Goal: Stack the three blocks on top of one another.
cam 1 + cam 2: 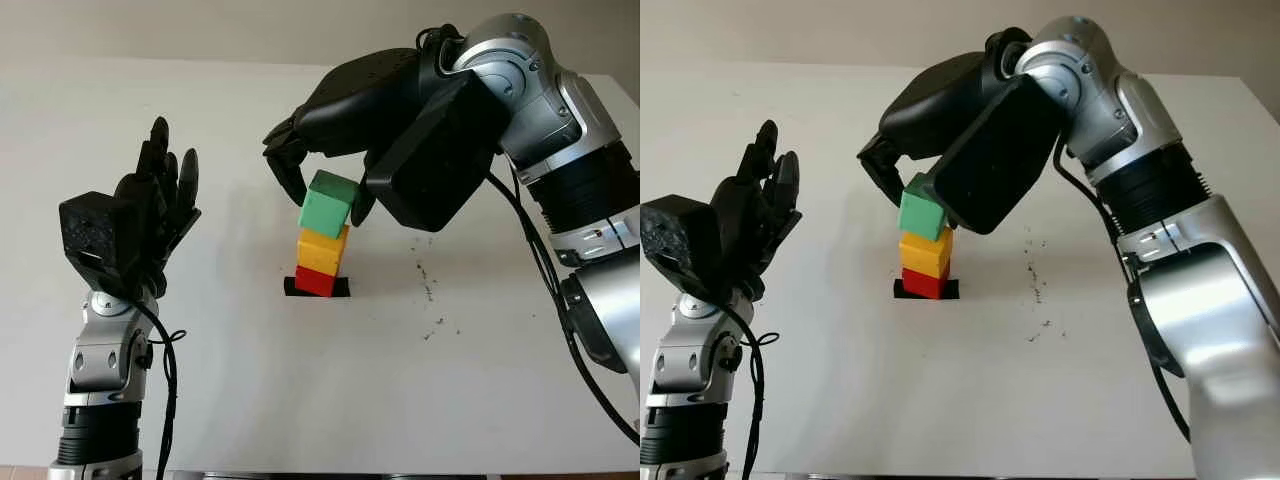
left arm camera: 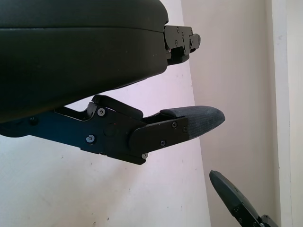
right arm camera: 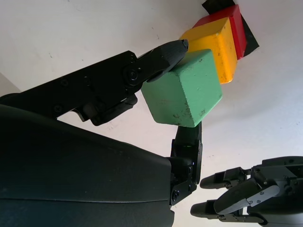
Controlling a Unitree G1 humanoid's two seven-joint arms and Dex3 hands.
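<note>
Nearest, left hand [image 1: 150, 215] is raised w/ nothing in it, well apart from stack. Farther — right hand [image 1: 325, 175] pinches green block [image 1: 326, 205], tilted, atop yellow block [image 1: 322, 250] on red block [image 1: 315, 281]; needs squaring.

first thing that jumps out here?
The three-colour tower mid-table: the red block at the bottom on a black patch, the yellow block on it, and the green block on top, sitting tilted. The right hand arches over the tower, its fingers closed on the green block. The left hand is open, raised off to the tower's left.
</note>
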